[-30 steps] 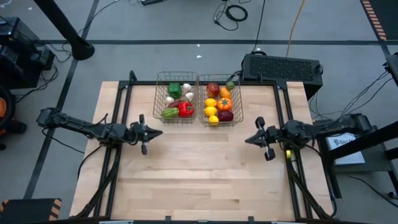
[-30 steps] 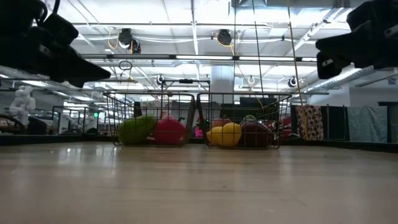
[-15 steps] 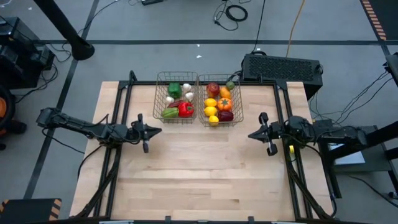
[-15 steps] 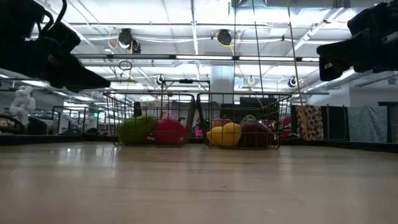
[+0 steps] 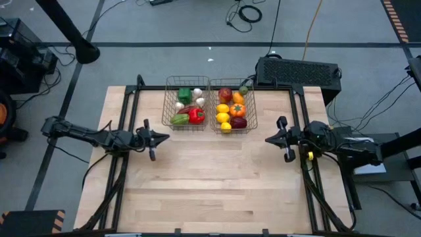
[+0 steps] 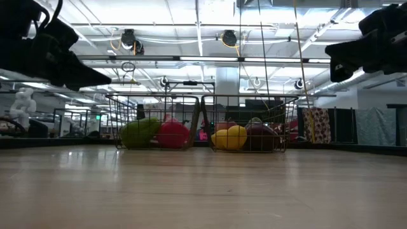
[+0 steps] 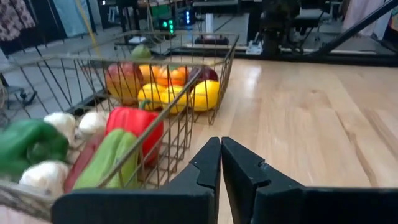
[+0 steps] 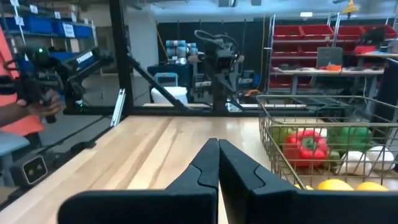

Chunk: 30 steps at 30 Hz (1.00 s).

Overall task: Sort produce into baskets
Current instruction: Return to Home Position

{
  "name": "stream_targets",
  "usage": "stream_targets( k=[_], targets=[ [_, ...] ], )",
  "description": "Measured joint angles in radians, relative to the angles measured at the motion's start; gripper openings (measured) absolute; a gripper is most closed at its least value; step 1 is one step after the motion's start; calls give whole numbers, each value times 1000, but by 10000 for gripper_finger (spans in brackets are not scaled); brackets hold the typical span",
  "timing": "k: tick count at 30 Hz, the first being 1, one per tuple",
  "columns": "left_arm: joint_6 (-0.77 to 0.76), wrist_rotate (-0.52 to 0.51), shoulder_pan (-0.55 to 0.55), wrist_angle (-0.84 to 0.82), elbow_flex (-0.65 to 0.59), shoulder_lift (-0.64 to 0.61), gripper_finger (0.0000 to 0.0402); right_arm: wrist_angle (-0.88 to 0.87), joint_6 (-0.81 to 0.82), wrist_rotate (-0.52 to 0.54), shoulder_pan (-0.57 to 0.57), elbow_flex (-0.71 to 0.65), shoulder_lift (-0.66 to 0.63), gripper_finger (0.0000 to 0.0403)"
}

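Two wire baskets stand side by side at the table's far middle. The left basket (image 5: 167,99) holds green peppers (image 7: 28,143), a red pepper (image 5: 196,116) and white garlic (image 7: 62,123). The right basket (image 5: 254,105) holds yellow lemons (image 5: 223,109), a red apple (image 5: 225,94) and an orange (image 5: 237,109). My left gripper (image 5: 166,137) hangs shut over the table's left side, pointing level toward the middle and holding nothing; its wrist view shows the fingers (image 7: 220,144) together. My right gripper (image 5: 268,139) hangs shut over the right side, pointing left, also with nothing in it (image 8: 218,144).
A black box (image 5: 299,71) stands beyond the far right corner. Dark frame rails (image 5: 125,131) run along the table's left and right sides. Bare wood (image 5: 210,184) fills the middle and the near half. A person in orange (image 8: 18,106) stands off the table's near side.
My right gripper has drawn back toward the table's right edge and slightly toward the far edge, staying shut and level. The produce and baskets have not moved.
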Motion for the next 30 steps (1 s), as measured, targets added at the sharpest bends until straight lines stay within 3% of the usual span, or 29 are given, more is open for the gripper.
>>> stream_targets(
  k=[3, 8, 12, 15, 19, 30],
  targets=[
    [-21, 0, 0, -54, 0, -31, 24, 11, -11, 2, 0, 0, 2, 0],
    [-40, 2, 0, -81, -1, -70, 24, 13, 21, 105, 12, 0, 2, 0],
    [-15, -2, 0, -88, 0, -103, 24, 16, 8, 109, 37, 0, 2, 0],
    [-4, -89, 0, -95, 2, -133, 20, 14, 10, 110, 43, 0, 2, 0],
    [39, -109, 0, -96, 2, -182, 5, 14, 2, 116, 43, 0, 2, 0],
    [74, 79, 7, -106, 2, -212, 2, 18, -33, 142, 43, 0, 2, 0]
  ],
)
